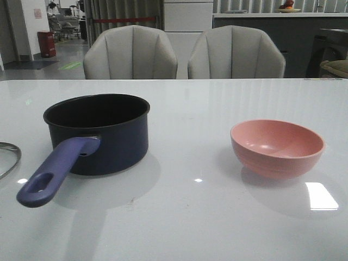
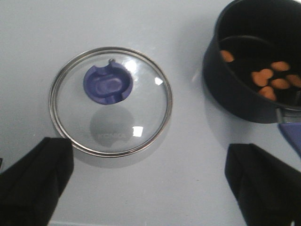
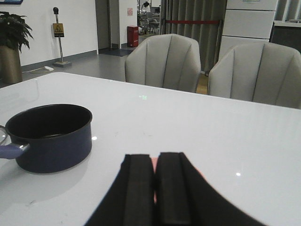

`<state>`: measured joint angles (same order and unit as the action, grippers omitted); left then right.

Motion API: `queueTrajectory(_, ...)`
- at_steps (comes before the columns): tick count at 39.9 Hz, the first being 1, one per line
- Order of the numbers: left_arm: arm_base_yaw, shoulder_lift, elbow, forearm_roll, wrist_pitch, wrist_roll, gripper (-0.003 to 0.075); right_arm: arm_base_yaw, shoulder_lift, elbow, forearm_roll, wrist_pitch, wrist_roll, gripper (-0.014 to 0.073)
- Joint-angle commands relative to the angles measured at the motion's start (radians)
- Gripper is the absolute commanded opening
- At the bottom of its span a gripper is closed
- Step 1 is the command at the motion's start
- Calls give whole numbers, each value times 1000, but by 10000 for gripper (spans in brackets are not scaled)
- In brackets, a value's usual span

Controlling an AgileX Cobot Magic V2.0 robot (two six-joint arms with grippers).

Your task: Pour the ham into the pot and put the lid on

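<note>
Left tool [image 2: 150, 181] hangs wide above the round clear glass lid [image 2: 111, 101]. From that high, its fingers might miss the purple-blue knob [image 2: 107, 85] and clip the dark navy pot [image 2: 256, 61], at the lid's three o'clock, jolting the orange ham slices [image 2: 269, 79].

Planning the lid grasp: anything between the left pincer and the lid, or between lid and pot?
Nothing visible. The open left pincer hangs over the clear glass steel-rimmed lid, flat on bare white table beside the dark navy pot; orange ham pieces lie inside.

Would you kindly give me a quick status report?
Left hand open above lid. Right hand shut, empty. Ham in pot; lid on table, nothing blocking.
</note>
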<state>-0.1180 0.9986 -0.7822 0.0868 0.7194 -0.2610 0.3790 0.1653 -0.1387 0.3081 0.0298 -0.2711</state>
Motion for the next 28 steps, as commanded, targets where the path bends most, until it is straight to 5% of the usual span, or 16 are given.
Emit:
queueTrajectory(1, 52, 89, -76, 16, -22, -16, 690, 0, 8, -29, 7, -86, -10, 157)
queueTrajectory(16, 194, 445, -362, -87, 178, 70, 690, 0, 8, -29, 7, -86, -10, 157)
queueTrajectory(28, 200, 650, -581, -163, 308, 118, 690, 0, 8, -29, 7, -86, -10, 157)
